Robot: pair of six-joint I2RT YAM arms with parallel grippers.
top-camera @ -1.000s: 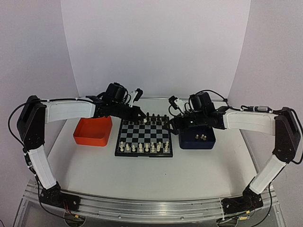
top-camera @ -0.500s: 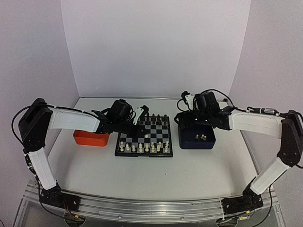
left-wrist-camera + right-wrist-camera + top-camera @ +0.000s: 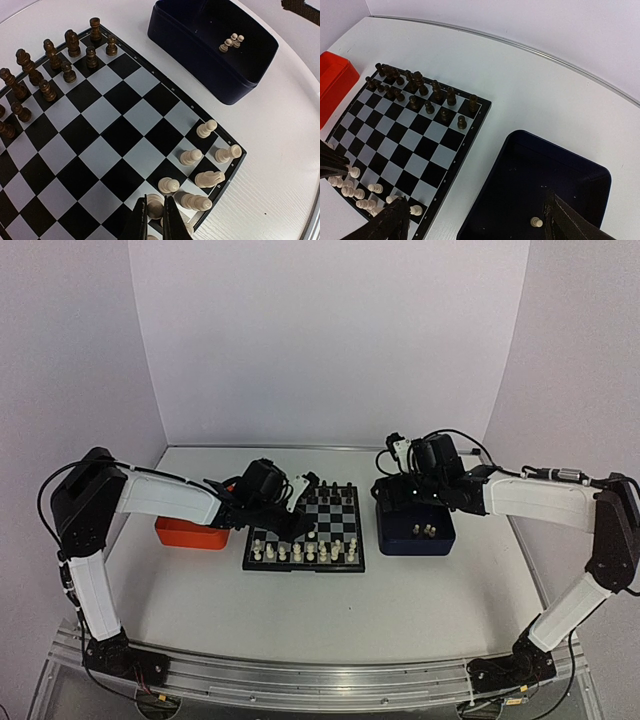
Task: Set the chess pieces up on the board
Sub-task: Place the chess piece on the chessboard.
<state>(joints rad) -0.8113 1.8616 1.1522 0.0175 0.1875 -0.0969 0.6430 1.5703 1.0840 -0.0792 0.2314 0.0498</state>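
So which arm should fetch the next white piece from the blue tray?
Right. The right gripper hangs open over the dark blue tray holding loose chess pieces; the left gripper is shut, low over the board and its near rows.

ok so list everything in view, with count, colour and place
board: one, black and light-grey, table centre
dark blue tray: one, right of board
orange tray: one, left of board
cream chess pieces: many, board's near rows
dark chess pieces: many, dark brown, board's far rows
spare cream pieces: three, inside dark blue tray
table: one, white, under everything
left gripper: one, black, shut on held cream piece over board's near rows
right gripper: one, black, open above dark blue tray
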